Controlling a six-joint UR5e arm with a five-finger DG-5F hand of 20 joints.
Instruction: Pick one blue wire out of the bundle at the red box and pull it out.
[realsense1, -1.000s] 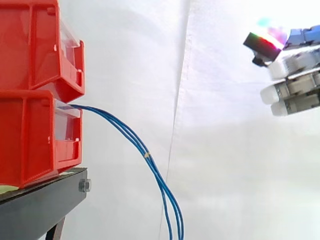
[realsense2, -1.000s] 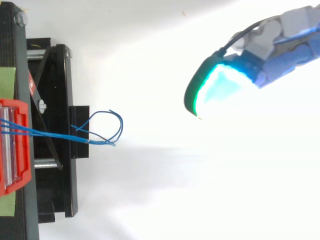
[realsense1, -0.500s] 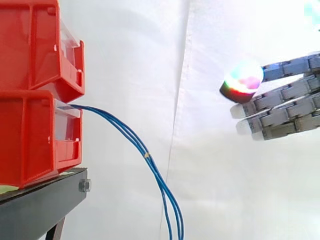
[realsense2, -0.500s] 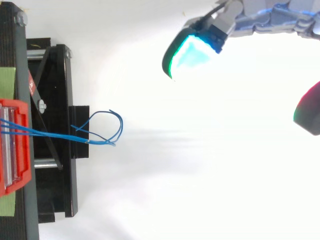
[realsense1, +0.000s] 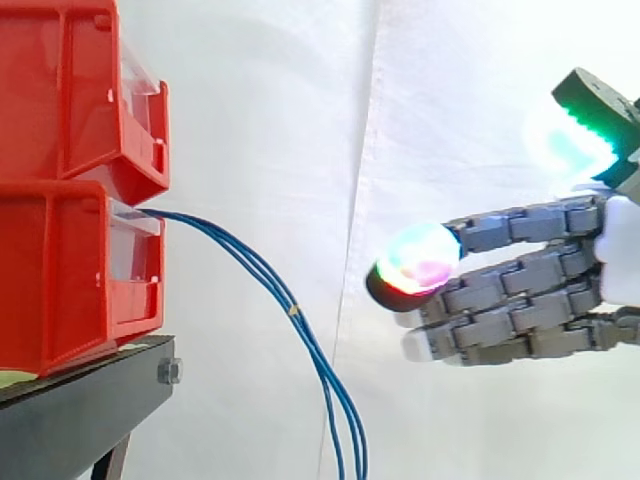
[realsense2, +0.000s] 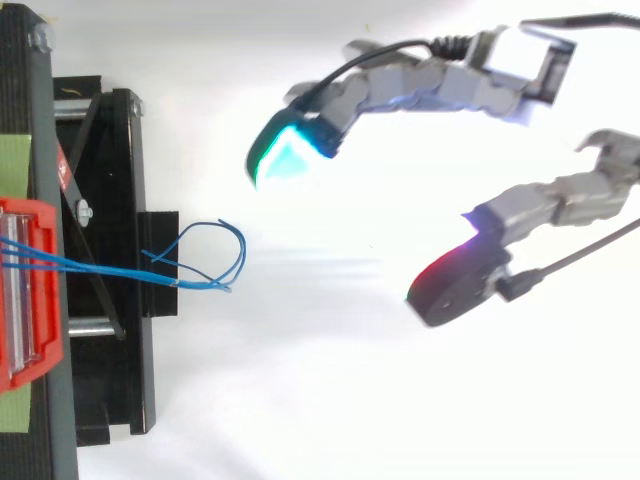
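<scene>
- I see the hand (realsense1: 520, 300) at 3 o'clock of the wires (realsense1: 270, 285), well apart, fingers straight and spread, holding nothing.
- Wires trail from the lower box (realsense1: 60, 275) toward 5 o'clock.

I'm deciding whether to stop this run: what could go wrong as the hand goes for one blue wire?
1. The blue wires run tight together, a small pale band on them, so the open hand, with its thick pads, may catch several at once.
2. They come out of the lower red bin; a hard pull might drag it off the black stand.
</scene>
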